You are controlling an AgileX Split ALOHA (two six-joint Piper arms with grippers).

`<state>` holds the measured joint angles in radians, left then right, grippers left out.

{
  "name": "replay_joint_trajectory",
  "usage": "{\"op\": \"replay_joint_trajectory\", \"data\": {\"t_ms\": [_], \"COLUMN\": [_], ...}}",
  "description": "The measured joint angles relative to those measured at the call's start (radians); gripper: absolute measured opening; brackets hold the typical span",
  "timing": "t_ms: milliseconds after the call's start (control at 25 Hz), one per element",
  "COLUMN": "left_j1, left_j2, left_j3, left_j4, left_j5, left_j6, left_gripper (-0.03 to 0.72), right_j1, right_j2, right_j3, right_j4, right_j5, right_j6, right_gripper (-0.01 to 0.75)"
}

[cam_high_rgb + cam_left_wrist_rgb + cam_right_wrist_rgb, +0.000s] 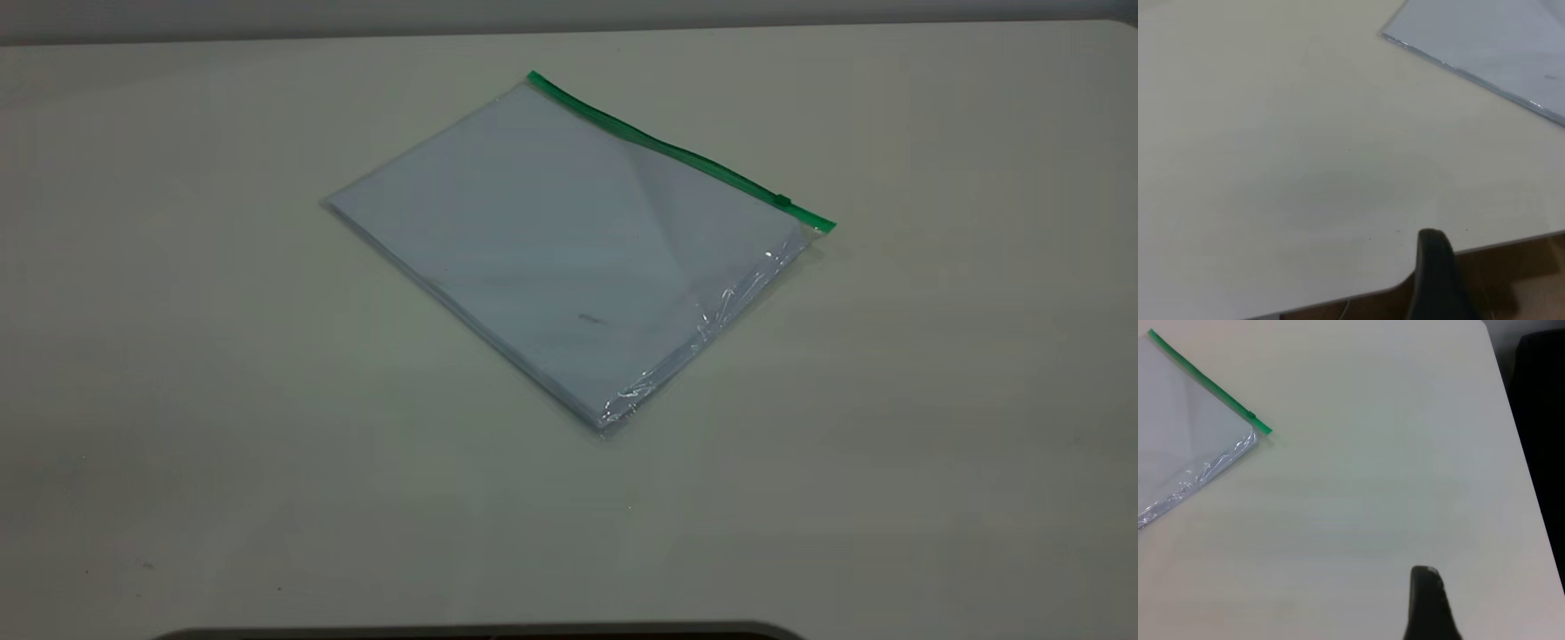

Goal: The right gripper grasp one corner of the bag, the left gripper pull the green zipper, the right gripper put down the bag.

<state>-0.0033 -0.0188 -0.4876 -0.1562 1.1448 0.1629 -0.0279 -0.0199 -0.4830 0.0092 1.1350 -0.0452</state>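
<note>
Bag (pixel 569 249), a large flat clear plastic pouch with white sheets showing through, lies flat on the pale off-white counter (pixel 178 356), turned diagonally, roughly mid-counter in the exterior view. Narrow bright green zipper strip (pixel 676 153) runs along the far long edge of the bag; its small green slider tab (pixel 781 201) sits near the strip's right end, close to the right corner. Plastic is crinkled and glossy along the short edge below that corner. No arm shows in the exterior view.

Left wrist view: only one black fingertip of the left gripper (pixel 1435 277) shows, above the counter's near edge, well apart from the bag corner (pixel 1388 35); cannot tell if this gripper is spread or pressed together.

Right wrist view: a single black fingertip of the right gripper (pixel 1426 603) shows over bare counter, well apart from the bag's zipper corner (pixel 1265 429); cannot tell its state either. Nothing touches the bag
</note>
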Motion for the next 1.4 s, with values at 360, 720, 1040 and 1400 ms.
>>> {"op": "replay_joint_trajectory", "data": {"t_ms": [360, 720, 1040, 1400], "left_j1": [0.000, 0.000, 0.000, 0.000], "left_j2": [0.000, 0.007, 0.306, 0.803], "left_j3": [0.000, -0.010, -0.128, -0.310], "left_j4": [0.000, 0.002, 0.004, 0.003], "left_j5": [0.000, -0.026, -0.180, -0.317], "left_j6": [0.001, -0.051, -0.089, -0.061], "left_gripper": [0.519, 0.519, 0.533, 0.600], "right_j1": [0.000, 0.000, 0.000, 0.000], "right_j2": [0.000, 0.000, 0.135, 0.510], "right_j3": [0.001, 0.001, -0.068, -0.134], "right_j4": [0.000, 0.002, 0.015, 0.111], "right_j5": [0.000, -0.002, -0.034, -0.221], "right_j6": [0.000, 0.000, 0.002, 0.003], "right_gripper": [0.524, 0.524, 0.524, 0.524]}}
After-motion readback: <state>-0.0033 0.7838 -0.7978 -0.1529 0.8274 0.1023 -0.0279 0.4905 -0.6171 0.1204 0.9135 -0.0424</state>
